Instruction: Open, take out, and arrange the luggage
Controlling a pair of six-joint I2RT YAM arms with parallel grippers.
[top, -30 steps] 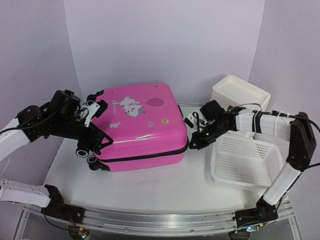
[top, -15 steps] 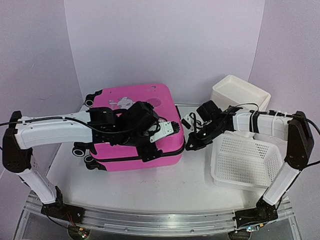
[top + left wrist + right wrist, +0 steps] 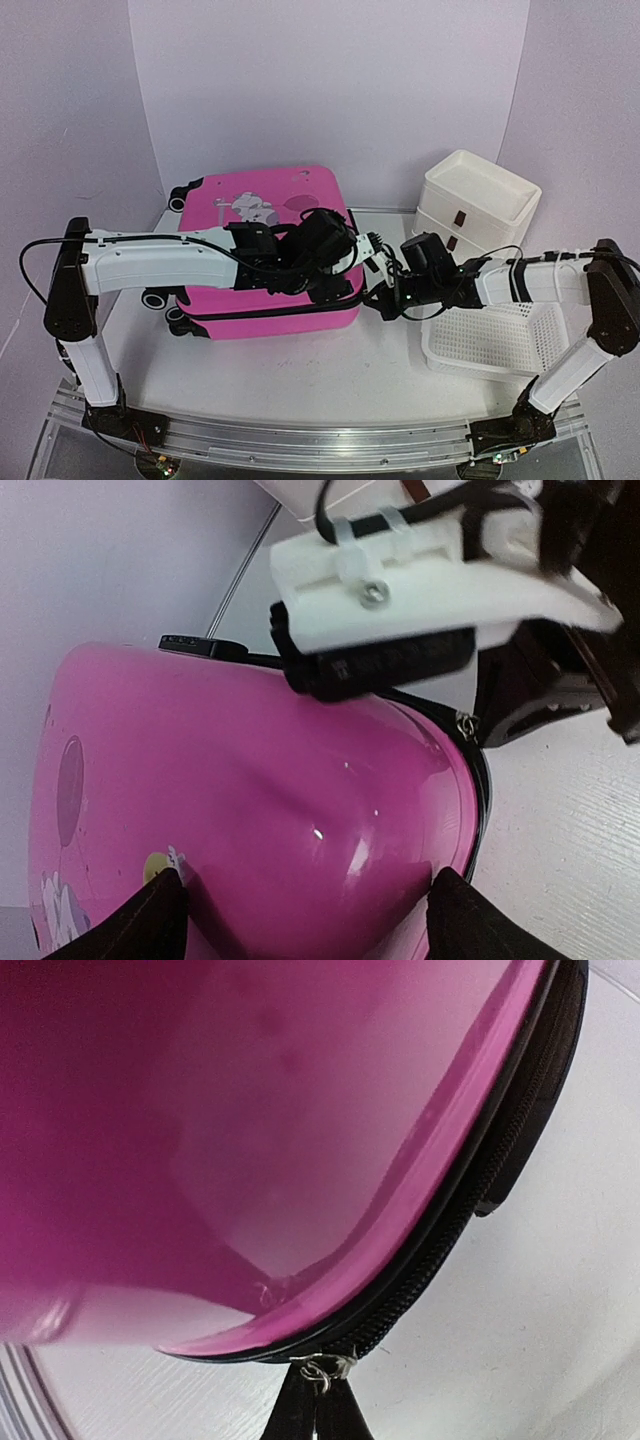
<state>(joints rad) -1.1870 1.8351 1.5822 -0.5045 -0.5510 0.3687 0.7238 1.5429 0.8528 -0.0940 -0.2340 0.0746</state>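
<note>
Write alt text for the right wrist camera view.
The right pincer pinches the small metal zip pull at the rounded corner of a hot-pink suitcase. Its black zip band curves up to the right over the white table.
</note>
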